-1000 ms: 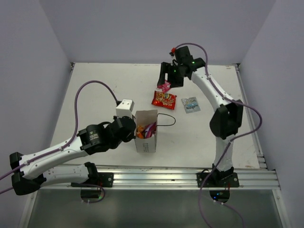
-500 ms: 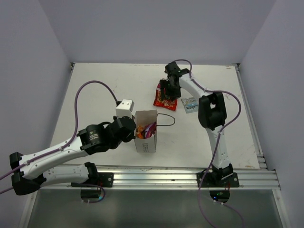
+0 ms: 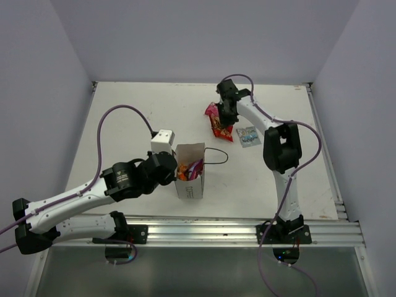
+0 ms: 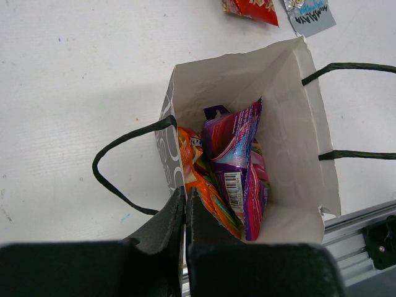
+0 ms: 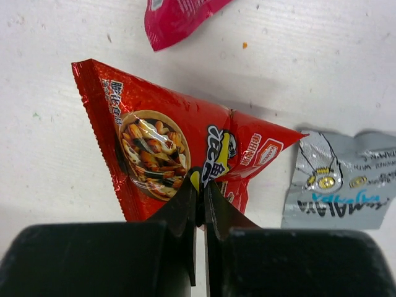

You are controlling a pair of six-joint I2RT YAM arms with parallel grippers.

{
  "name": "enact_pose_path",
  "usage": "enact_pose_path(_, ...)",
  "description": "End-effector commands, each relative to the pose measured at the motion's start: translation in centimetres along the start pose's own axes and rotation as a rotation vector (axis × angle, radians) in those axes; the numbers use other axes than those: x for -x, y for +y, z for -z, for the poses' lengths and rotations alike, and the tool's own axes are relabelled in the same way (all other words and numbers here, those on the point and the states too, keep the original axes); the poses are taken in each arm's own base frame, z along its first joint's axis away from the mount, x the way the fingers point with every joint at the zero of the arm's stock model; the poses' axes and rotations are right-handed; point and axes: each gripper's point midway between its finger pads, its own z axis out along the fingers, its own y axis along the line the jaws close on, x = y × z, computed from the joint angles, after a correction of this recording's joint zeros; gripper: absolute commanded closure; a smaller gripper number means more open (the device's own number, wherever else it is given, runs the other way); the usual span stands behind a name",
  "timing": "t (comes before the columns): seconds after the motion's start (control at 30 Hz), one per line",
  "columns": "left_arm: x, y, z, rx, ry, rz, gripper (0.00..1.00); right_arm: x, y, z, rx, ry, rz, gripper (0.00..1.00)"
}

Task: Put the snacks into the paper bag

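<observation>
The white paper bag stands upright near the table's front, its mouth open. My left gripper is shut on the bag's left wall. Inside the bag stand a pink multicolour packet and an orange-striped wrapper. Farther back, my right gripper is shut on the middle of the red-orange packet, which bunches up into a ridge. The small magenta packet lies just beyond it. The pale blue-clear packet lies flat to its right.
A white camera block sits on my left wrist just left of the bag. The bag's black loop handles stick out to the left and right. An aluminium rail runs along the table's near edge.
My right gripper came down onto the red-orange packet and shut on it; the packet crumpled and shifted slightly right. The left arm and the bag have not moved.
</observation>
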Motion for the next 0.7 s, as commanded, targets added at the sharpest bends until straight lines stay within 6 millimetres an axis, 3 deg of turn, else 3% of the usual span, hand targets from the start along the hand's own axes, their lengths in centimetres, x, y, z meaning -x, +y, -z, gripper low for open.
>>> enact_pose_path(0.0,1.3,-0.3,0.5,-0.009,-0.039,0.040,1.00,2.1,-0.1,7.2,-0.011,-0.095,0.057,1.00)
enact_pose_path(0.03,1.3,-0.4,0.4,-0.011,-0.039,0.041,1.00,3.6,0.6,10.7,0.026,-0.166,0.058,1.00)
enact_pose_path(0.1,1.2,-0.4,0.3,-0.010,-0.038,0.039,1.00,3.6,1.9,14.2,0.103,-0.185,0.059,1.00)
enact_pose_path(0.17,1.2,-0.5,0.3,-0.012,-0.036,0.034,1.00,4.1,4.4,19.6,0.239,-0.258,0.063,1.00)
enact_pose_path(0.37,1.2,-1.0,0.0,-0.023,-0.032,0.021,1.00,1.5,10.2,29.7,0.464,-0.338,0.118,1.00)
enact_pose_path(0.5,1.3,-1.1,0.0,-0.027,-0.032,0.015,1.00,-1.6,14.9,33.5,0.701,-0.280,0.119,1.00)
enact_pose_path(0.67,1.4,-1.3,0.1,-0.033,-0.036,0.013,1.00,-5.9,18.3,33.7,0.785,-0.152,0.134,1.00)
